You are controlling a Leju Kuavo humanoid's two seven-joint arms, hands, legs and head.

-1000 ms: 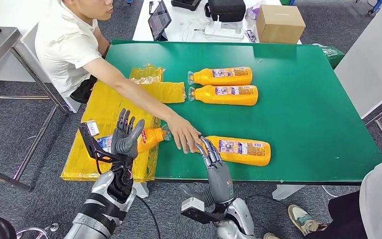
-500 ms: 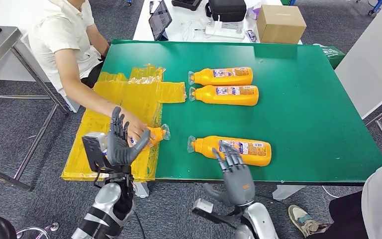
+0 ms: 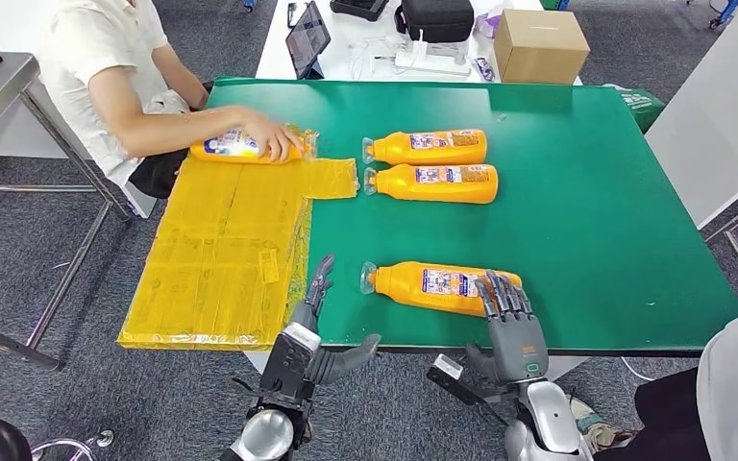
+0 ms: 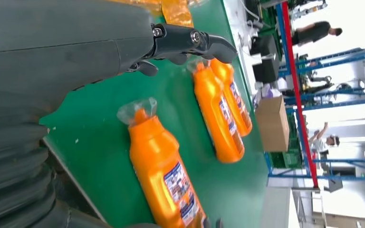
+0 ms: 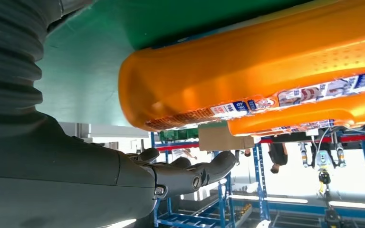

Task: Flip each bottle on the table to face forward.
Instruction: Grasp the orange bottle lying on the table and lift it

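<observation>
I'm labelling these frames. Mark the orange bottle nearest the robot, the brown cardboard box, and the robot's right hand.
Orange bottle nearest the robot (image 3: pixel 442 287), head view, on its label.
Brown cardboard box (image 3: pixel 541 45), head view, on its top face.
Right hand (image 3: pixel 511 327), head view, back of the hand.

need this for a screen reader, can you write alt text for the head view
Three orange bottles lie on their sides on a green table: the nearest bottle sits just ahead of the robot's open right hand, with the open left hand at the table's near edge. A seated person holds a fourth bottle over yellow packaging.
</observation>
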